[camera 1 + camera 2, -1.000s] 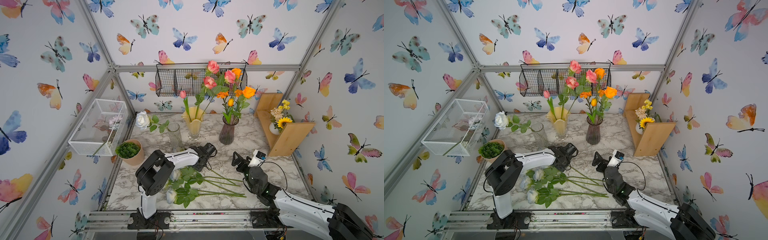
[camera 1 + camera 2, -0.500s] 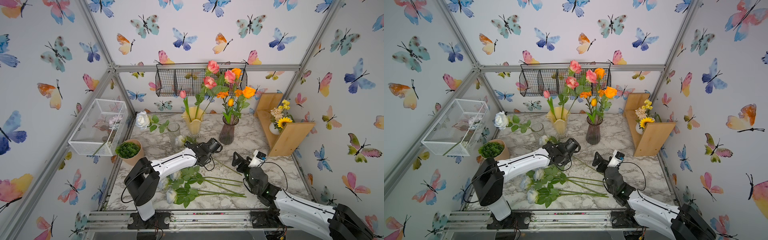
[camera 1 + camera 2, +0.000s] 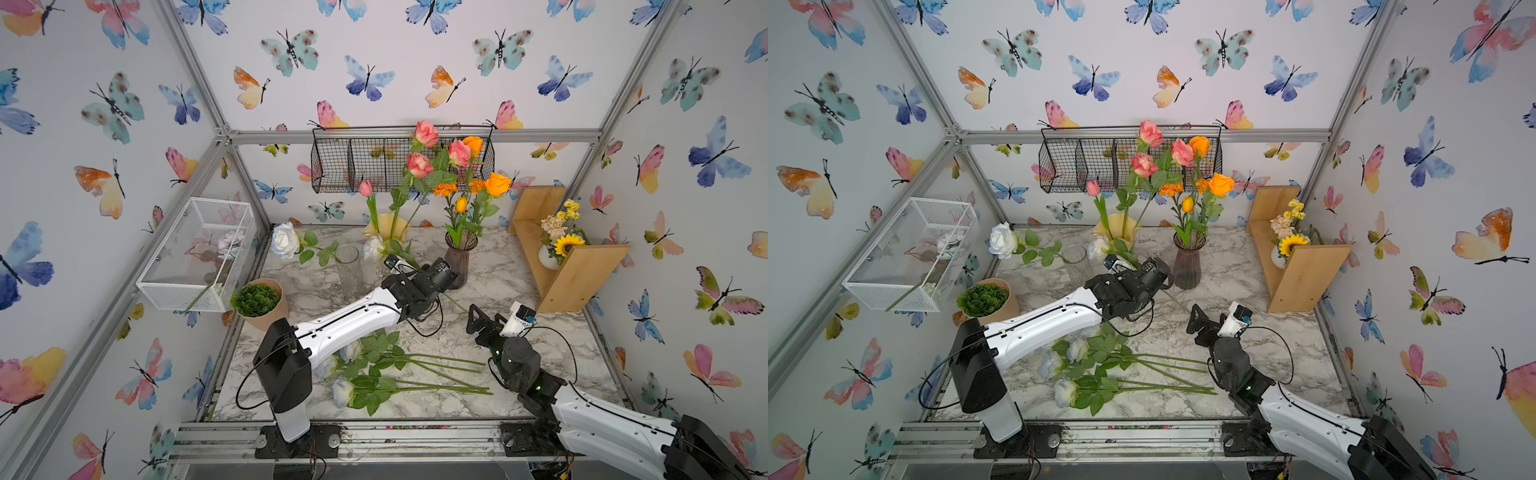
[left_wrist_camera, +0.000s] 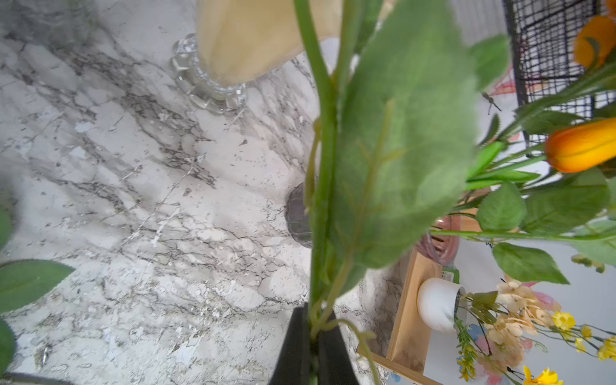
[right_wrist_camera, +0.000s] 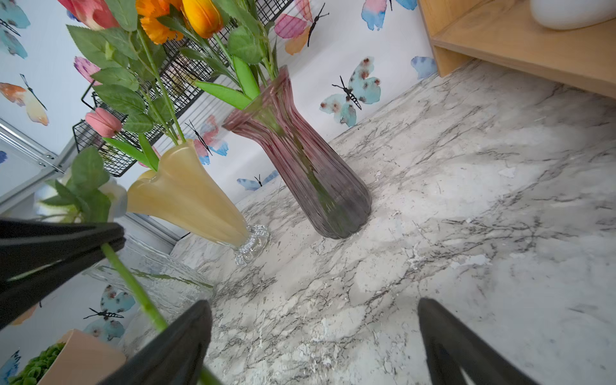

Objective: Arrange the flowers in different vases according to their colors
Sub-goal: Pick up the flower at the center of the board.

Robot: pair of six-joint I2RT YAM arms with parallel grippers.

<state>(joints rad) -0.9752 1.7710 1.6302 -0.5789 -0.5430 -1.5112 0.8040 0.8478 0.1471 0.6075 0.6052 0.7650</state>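
Observation:
My left gripper point(image 4: 313, 336) is shut on the green stem point(image 4: 321, 186) of a white rose, whose bloom point(image 3: 374, 248) hangs beside the yellow vase point(image 3: 386, 228). The stem slants down toward my right gripper. That vase holds pink flowers point(image 3: 419, 164). The smoky-purple vase point(image 3: 460, 259) holds orange flowers point(image 3: 497, 183). The clear glass vase point(image 3: 350, 270) holds one white rose point(image 3: 285, 239) leaning left. Several white roses point(image 3: 374, 374) lie on the marble at the front. My right gripper point(image 5: 315, 333) stands open and empty over the table, right of the loose stems.
A tan pot with a green succulent point(image 3: 257, 300) sits at the left. A wooden shelf point(image 3: 577, 270) with a white vase of yellow blooms point(image 3: 561, 245) stands at the right. A black wire basket point(image 3: 357, 166) and a white mesh box point(image 3: 199, 253) hang on the walls.
My left arm has stretched toward the back, carrying the white rose up from the loose roses to beside the yellow and clear vases. The right arm has not moved.

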